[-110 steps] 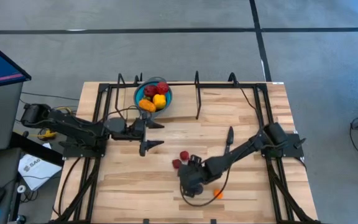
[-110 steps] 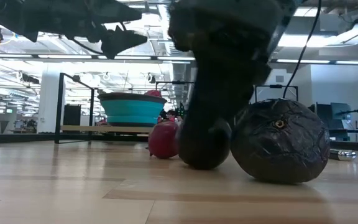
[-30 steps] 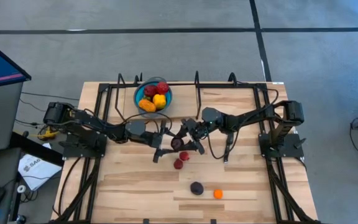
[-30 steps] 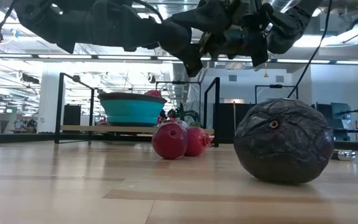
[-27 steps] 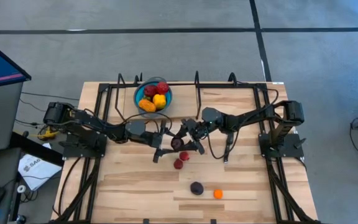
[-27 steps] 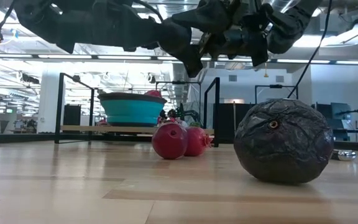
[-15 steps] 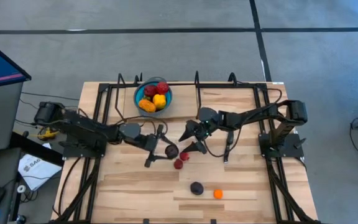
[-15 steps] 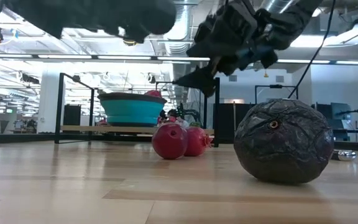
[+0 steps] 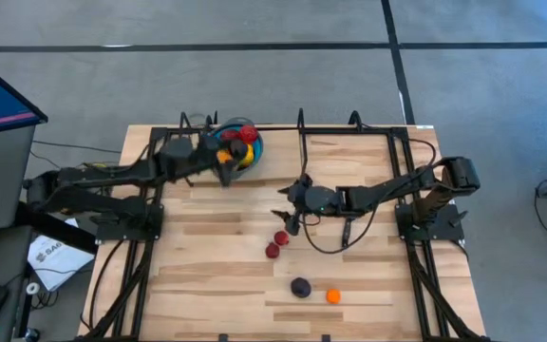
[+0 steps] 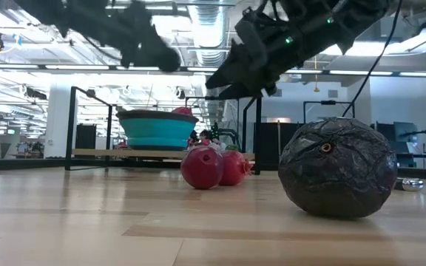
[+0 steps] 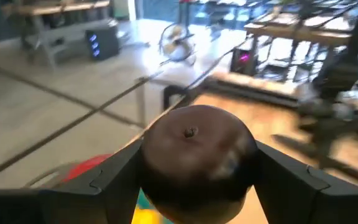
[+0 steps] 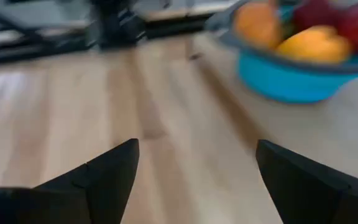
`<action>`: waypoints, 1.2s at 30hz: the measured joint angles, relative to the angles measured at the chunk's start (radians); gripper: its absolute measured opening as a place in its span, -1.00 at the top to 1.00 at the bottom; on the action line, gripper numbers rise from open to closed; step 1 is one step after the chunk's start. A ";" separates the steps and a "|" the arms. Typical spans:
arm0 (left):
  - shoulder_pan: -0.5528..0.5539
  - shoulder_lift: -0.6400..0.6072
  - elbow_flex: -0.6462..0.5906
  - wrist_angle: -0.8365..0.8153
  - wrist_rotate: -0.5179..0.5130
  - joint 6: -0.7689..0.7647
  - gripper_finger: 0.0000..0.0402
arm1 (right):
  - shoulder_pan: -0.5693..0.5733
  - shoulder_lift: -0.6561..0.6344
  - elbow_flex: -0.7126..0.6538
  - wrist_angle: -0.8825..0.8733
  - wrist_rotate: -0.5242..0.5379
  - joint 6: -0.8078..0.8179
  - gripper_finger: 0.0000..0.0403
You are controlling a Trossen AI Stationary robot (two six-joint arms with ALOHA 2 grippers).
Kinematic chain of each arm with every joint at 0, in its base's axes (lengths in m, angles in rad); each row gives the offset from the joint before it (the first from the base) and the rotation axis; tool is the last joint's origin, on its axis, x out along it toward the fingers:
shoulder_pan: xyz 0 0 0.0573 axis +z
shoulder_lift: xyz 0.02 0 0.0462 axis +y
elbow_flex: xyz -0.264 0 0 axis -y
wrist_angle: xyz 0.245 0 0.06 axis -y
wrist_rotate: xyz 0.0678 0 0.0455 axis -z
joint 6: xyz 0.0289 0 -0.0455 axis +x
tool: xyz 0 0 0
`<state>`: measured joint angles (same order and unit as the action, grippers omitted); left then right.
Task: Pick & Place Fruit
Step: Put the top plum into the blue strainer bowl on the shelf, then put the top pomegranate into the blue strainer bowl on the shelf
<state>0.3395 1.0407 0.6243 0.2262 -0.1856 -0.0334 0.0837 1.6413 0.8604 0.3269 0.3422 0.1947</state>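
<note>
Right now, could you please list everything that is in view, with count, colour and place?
Bowl: one, blue, far left part of the table.
Fruit in bowl: several, red, yellow, orange.
Red fruit: two, touching, table middle.
Purple fruit: one, dark, near edge.
Orange fruit: one, small, beside the purple one.
Brown fruit: one, dark, in the left claw.
Table: one, light wood.
Left claw: shut on the brown fruit, over the bowl.
Right claw: open, empty, above the red fruit.

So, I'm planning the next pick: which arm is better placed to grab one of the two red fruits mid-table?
The right. Its open gripper hangs just beside the two red fruits, while the left gripper is at the blue bowl, shut on a dark fruit.
</note>
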 joint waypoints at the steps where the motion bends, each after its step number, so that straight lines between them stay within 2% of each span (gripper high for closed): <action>1: 0.041 0.012 0.000 -0.007 0.029 0.000 -0.27 | 0.009 0.000 0.000 0.019 0.037 0.000 -0.57; 4: 0.121 0.059 0.000 -0.035 0.097 0.002 -0.28 | 0.024 0.000 0.000 0.074 0.078 -0.002 -0.57; 7: 0.146 0.114 0.000 -0.046 0.106 0.032 -0.30 | 0.033 0.000 0.000 0.076 0.078 0.000 -0.58; 13: 0.146 0.204 0.000 -0.073 -0.055 0.054 -0.34 | 0.040 0.000 0.000 0.077 0.078 0.011 -0.58; 17: 0.146 0.218 0.000 -0.081 -0.081 0.051 -0.38 | 0.040 0.000 0.000 0.074 0.078 0.034 -0.58; 29: 0.146 0.129 0.000 -0.142 -0.086 0.048 -0.67 | 0.048 -0.003 0.000 0.073 0.077 0.033 -0.58; 36: 0.125 -0.006 0.000 -0.201 -0.081 0.007 -0.71 | 0.124 -0.132 0.000 -0.115 0.074 0.018 -0.58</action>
<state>0.4640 1.0346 0.6243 0.0250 -0.2662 -0.0259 0.2073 1.5094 0.8600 0.2124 0.4165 0.2128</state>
